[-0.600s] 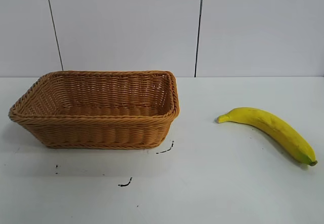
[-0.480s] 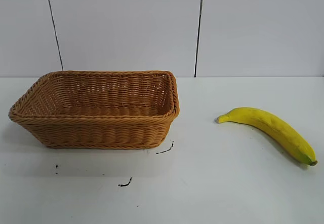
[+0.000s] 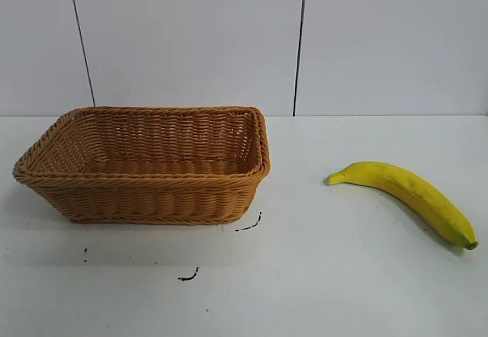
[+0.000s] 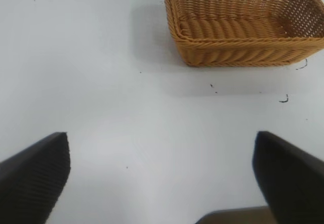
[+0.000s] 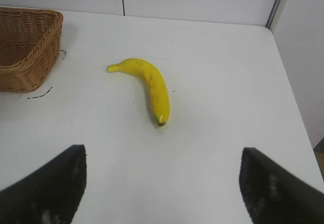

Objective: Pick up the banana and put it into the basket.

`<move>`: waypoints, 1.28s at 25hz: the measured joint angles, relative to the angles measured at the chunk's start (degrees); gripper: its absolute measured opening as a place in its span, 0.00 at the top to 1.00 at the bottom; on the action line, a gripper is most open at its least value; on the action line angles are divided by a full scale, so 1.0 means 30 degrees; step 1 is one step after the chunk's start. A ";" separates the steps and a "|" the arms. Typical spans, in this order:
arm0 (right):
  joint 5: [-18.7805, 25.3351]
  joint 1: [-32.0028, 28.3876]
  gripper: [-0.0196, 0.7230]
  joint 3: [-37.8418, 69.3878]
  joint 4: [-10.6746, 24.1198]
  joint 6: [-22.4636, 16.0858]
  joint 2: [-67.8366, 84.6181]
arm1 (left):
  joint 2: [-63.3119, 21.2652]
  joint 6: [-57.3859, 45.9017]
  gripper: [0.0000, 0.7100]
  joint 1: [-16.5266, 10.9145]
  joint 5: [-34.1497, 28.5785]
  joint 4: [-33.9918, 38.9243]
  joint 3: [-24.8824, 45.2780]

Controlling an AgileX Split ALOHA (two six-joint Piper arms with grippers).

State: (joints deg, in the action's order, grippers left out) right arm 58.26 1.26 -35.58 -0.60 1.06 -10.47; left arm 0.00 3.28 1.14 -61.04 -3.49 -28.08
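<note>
The yellow banana [image 3: 408, 194] lies flat on the white table at the right, its greenish tip toward the front right; it also shows in the right wrist view [image 5: 150, 86]. The woven wicker basket [image 3: 145, 192] stands at the left, empty; it also shows in the left wrist view [image 4: 243, 51] and partly in the right wrist view [image 5: 23, 57]. My right gripper [image 5: 163, 178] is open and empty, well short of the banana. My left gripper [image 4: 161, 168] is open and empty, away from the basket. Neither arm shows in the exterior view.
Small black marks [image 3: 248, 225] dot the table in front of the basket. A white panelled wall [image 3: 305, 40] stands behind the table. The table's edge [image 5: 291, 97] runs past the banana in the right wrist view.
</note>
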 joint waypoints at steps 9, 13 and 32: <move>0.0034 0.0000 0.17 -0.6333 0.0022 0.0000 -1.0205 | 0.0000 0.0000 0.02 0.0000 0.0000 0.0000 0.0000; 0.0273 0.0000 0.17 -0.9104 0.0022 0.0000 -1.4659 | 0.0000 0.0000 0.02 0.0000 0.0000 0.0000 0.0000; 0.2507 0.0000 0.17 -1.7806 -0.0110 0.3351 -3.0629 | 0.0000 0.0000 0.02 0.0000 0.0000 0.0000 0.0000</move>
State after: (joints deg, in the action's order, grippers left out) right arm 65.78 1.26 -89.00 -0.93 11.11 -102.35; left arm 0.00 3.28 1.14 -61.04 -3.49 -28.08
